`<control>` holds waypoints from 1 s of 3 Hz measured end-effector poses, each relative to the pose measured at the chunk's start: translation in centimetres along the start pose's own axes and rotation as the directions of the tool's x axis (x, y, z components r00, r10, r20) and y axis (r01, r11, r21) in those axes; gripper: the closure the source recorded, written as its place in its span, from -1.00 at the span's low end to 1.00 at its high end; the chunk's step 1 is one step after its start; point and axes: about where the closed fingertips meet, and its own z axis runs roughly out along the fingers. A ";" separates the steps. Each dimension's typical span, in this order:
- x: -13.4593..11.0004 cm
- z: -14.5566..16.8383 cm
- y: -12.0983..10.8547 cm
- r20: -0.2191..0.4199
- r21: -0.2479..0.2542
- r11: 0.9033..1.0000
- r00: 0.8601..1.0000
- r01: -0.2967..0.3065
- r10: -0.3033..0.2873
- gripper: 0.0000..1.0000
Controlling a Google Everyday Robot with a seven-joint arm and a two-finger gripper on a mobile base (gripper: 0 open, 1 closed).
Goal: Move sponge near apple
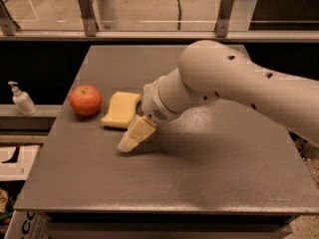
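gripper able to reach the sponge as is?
Probably yes. The gripper sits just in front of the sponge with nothing between them; the apple lies beside the sponge's opposite end, out of the path.

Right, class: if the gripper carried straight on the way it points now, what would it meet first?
The gripper slants down toward the picture's left, in front of the sponge and apple, so probably the bare table just beyond its tip; depth is unclear.
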 end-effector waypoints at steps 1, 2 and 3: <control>-0.1 -1.7 -0.8 0.088 -0.005 0.997 0.993 -0.081 0.081 -1.00; 0.3 -3.4 -1.4 0.150 -0.009 0.990 0.979 -0.139 0.139 -1.00; 0.5 -5.5 -1.4 0.206 -0.022 0.985 0.964 -0.169 0.170 -1.00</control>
